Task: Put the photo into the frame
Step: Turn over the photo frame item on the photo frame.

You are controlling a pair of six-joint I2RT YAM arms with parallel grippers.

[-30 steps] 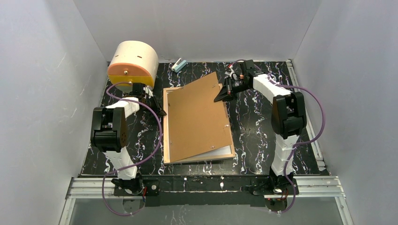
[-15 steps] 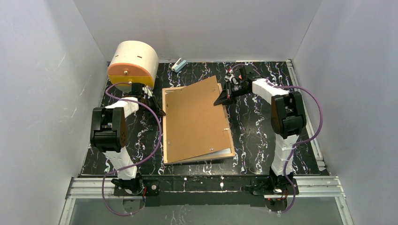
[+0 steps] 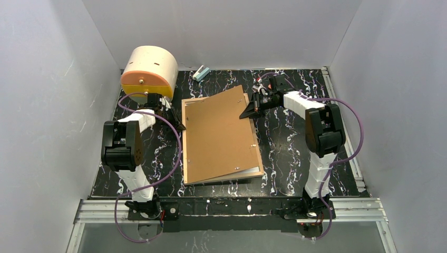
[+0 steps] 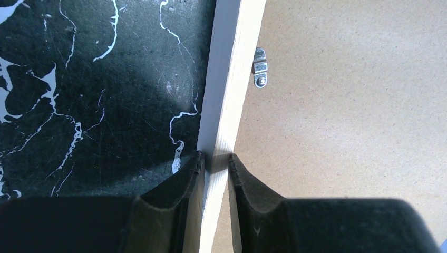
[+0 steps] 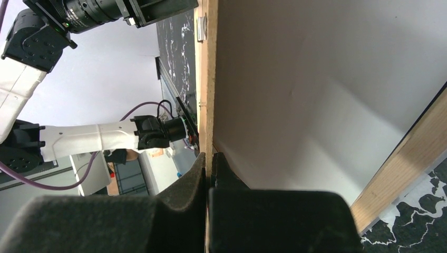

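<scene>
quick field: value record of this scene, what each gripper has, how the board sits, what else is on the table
left gripper: clamped on frame left rim
right gripper: shut on board right edge
board: tilted, right side raised, left edge down in frame
under board: white sheet showing at near right
also on table: round cream box far left, small pale clip at far edge

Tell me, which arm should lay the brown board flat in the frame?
The right arm, probably. The right gripper pinches the raised edge of the brown board, so it can simply lower it. The left gripper is busy clamping the frame by its rim, steadying it.
</scene>
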